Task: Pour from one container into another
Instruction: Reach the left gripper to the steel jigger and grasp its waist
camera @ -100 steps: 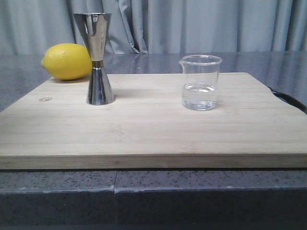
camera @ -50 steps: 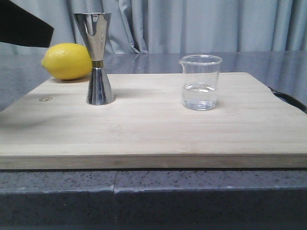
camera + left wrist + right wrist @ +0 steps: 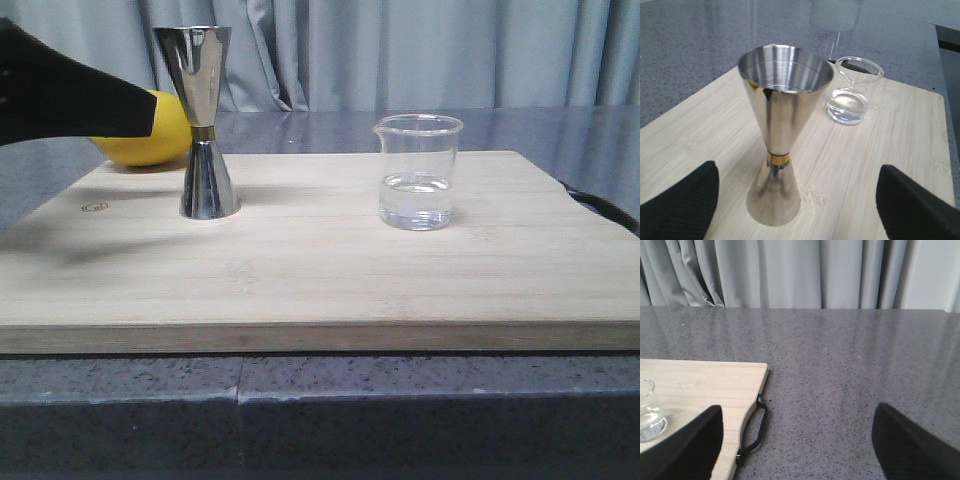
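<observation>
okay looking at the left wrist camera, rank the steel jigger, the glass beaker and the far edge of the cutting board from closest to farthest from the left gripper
1. Steel jigger: nearest, standing upright between the open fingers of the left gripper, untouched.
2. Glass beaker: beyond the jigger, further along the board, liquid in its bottom.
3. Far edge of the cutting board: farthest, behind the beaker.

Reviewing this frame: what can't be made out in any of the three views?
- Lemon: front view, mostly hidden behind the left arm and jigger.
- Left gripper: front view, only part of it shows; the wrist view shows only the fingers, open either side of the jigger.
- Beaker: right wrist view, cut off by the edge; its printed marks are too faint in every view.
- Right gripper: absent from the front view.
- Board: small mark near its left edge, too small to read.
</observation>
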`<state>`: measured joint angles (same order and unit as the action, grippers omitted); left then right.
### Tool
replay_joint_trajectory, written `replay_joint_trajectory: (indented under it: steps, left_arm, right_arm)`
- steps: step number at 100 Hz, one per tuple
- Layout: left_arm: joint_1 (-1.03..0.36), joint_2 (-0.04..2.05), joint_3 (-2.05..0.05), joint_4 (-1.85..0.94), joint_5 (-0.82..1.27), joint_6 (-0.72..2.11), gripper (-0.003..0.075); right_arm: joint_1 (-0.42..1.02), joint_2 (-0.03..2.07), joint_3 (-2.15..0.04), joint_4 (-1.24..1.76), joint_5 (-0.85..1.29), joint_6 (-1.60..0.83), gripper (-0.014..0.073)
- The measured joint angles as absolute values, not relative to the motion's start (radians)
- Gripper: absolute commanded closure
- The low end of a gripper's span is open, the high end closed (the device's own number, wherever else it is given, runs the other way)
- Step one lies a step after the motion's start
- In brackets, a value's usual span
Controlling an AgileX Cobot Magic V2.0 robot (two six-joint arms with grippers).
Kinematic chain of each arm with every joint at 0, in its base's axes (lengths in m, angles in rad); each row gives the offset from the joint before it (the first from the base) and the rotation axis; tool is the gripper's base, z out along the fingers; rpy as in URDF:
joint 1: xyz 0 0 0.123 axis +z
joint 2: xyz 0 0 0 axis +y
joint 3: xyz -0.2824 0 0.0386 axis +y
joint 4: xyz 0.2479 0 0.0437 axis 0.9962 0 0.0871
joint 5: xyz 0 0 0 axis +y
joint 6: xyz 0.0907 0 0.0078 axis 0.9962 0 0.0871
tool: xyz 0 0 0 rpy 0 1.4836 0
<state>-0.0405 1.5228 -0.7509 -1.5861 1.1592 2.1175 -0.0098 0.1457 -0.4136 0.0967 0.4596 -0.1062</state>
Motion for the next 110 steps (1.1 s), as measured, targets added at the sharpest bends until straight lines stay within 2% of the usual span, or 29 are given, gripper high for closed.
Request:
replay_joint_trajectory:
  steps: [32, 97, 110]
  left_arm:
    - [-0.054, 1.583, -0.753, -1.663, 1.159, 2.236, 0.0132]
    - [-0.200, 1.748, -0.844, -1.773, 1.156, 2.332, 0.0132]
    - [-0.209, 1.749, -0.864, -1.773, 1.156, 2.332, 0.0180]
  right_arm:
    - [-0.010, 0.146, -0.414, 0.097, 0.460, -0.106, 0.0039]
    - [-0.010, 0.146, -0.414, 0.097, 0.460, -0.106, 0.0039]
    - [-0.010, 0.146, -0.414, 0.097, 0.460, -0.106, 0.0039]
